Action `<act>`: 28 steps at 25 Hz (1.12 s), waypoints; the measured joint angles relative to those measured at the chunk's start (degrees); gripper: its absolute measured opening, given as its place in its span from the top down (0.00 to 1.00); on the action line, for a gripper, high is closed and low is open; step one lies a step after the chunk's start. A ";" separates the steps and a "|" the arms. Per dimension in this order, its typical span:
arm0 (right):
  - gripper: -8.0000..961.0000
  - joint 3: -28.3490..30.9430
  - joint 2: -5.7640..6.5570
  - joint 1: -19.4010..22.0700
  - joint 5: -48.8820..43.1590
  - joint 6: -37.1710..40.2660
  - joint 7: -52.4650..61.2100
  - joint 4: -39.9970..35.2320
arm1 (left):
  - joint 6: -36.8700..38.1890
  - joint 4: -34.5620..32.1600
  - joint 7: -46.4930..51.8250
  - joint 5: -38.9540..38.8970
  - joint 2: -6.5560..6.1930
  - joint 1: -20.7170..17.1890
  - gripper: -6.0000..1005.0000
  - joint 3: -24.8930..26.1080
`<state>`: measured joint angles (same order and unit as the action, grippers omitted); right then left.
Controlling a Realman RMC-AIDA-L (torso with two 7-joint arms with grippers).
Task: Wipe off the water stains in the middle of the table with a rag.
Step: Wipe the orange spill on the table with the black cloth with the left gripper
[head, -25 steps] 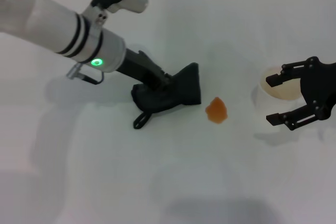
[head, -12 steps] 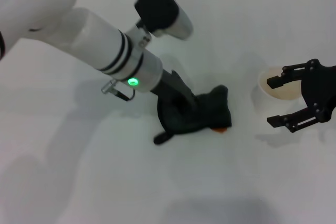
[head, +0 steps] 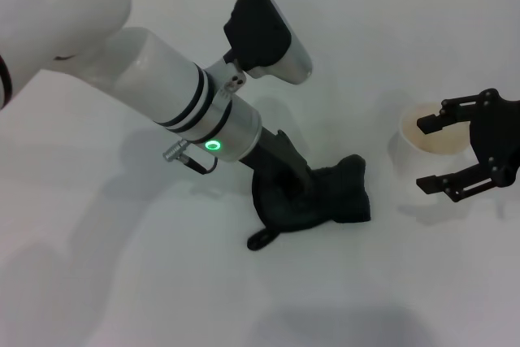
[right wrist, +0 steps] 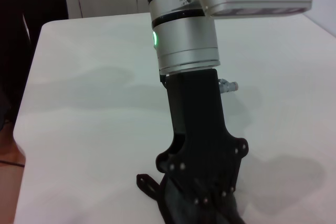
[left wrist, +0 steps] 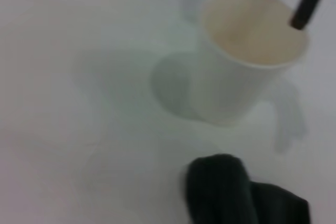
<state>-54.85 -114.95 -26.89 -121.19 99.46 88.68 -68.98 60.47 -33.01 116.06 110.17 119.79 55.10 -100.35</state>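
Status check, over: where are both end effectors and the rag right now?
Left end effector pressing rag onto table, mid-table. No stain visible. Right end effector open around paper cup.

Your head view looks down on the surface (head: 122, 282), with the cup (head: 426, 148) at 3 o'clock. Your left wrist view sits close, facing that cup (left wrist: 247, 56). Your right wrist view faces the left arm (right wrist: 184, 30), near it.

White table (head: 122, 282): black rag (head: 325, 201), paper cup (head: 422, 148).
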 joint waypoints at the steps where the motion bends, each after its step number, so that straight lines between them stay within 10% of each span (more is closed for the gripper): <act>1: 0.11 0.01 0.00 0.00 0.00 -0.05 0.00 -0.01 | -0.70 0.02 0.39 0.07 -0.10 -0.19 0.93 0.13; 15: 0.11 0.46 -0.01 -0.13 -0.01 -0.17 0.00 0.11 | -4.98 0.20 6.58 9.99 -0.43 -1.01 0.93 13.00; 28: 0.11 0.45 -0.05 -0.49 -0.01 -1.37 0.04 0.00 | 0.74 -4.12 4.03 1.90 -0.01 -0.69 0.93 -0.64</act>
<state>-54.41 -115.00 -27.38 -121.20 98.10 88.72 -68.98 61.21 -37.13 120.09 112.06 119.79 54.42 -100.99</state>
